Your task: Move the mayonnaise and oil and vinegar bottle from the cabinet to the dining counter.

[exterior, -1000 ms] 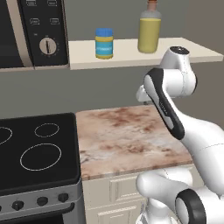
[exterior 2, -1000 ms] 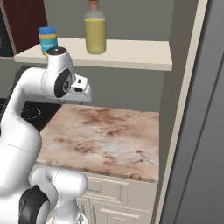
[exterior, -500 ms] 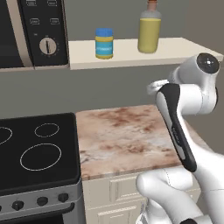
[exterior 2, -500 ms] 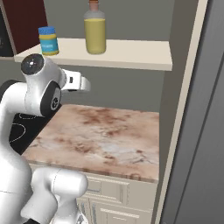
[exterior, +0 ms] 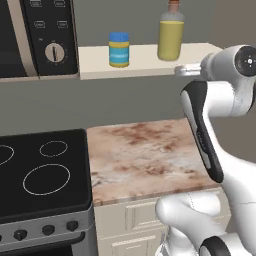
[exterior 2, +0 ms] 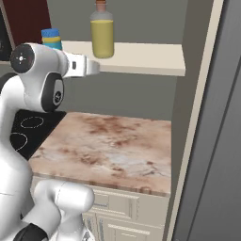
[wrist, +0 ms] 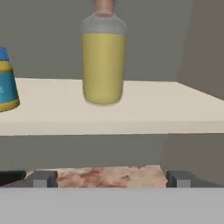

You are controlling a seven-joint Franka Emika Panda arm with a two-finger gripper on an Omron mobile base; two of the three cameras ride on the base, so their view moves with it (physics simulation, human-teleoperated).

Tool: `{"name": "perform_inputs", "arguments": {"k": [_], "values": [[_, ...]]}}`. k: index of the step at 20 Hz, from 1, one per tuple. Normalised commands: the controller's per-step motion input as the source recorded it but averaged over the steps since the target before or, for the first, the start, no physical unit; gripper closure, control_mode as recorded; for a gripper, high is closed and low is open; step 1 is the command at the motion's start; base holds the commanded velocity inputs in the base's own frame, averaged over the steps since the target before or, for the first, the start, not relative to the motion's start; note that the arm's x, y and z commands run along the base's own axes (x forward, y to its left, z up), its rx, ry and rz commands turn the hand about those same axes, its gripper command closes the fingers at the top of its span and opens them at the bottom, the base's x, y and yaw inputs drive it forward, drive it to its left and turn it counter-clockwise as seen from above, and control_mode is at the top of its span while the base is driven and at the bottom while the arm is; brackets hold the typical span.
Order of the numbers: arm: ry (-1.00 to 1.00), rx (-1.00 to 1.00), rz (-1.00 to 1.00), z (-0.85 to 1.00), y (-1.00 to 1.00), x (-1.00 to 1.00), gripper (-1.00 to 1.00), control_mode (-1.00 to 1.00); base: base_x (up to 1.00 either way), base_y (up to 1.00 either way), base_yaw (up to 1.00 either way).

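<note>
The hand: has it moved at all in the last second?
Yes. The hand has risen from down near the marble worktop to level with the front edge of the cabinet shelf, facing the oil and vinegar bottle.

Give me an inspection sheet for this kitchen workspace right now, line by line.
Surface: beige shelf beside the microwave; marbled worktop below it, bare.
Job's things: mayonnaise jar and oil and vinegar bottle both upright on the shelf, apart, untouched.
Clutter: nothing seen.
Grippers: gripper open, holding nothing, level with the shelf's front edge, facing the bottle.
Cables: nothing seen.
Surroundings: black stove left of the worktop, cream cupboards below, grey wall behind.
</note>
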Motion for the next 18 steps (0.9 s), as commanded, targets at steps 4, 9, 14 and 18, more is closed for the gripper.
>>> {"name": "perform_inputs", "arguments": {"k": [4, 9, 14, 18], "values": [[-0.13, 0.07, -0.10, 0.95, -0.01, 0.45, -1.00, -1.00, 0.00, 0.00, 0.00], [-0.13, 0.07, -0.01, 0.91, 0.00, 0.36, -1.00, -1.00, 0.00, 0.00, 0.00], [-0.18, 0.01, 0.00, 0.56, 0.00, 0.08, -1.00, -1.00, 0.00, 0.00, 0.00], [-0.12, 0.00, 0.00, 0.02, 0.00, 0.11, -1.00, -1.00, 0.00, 0.00, 0.00]]}}
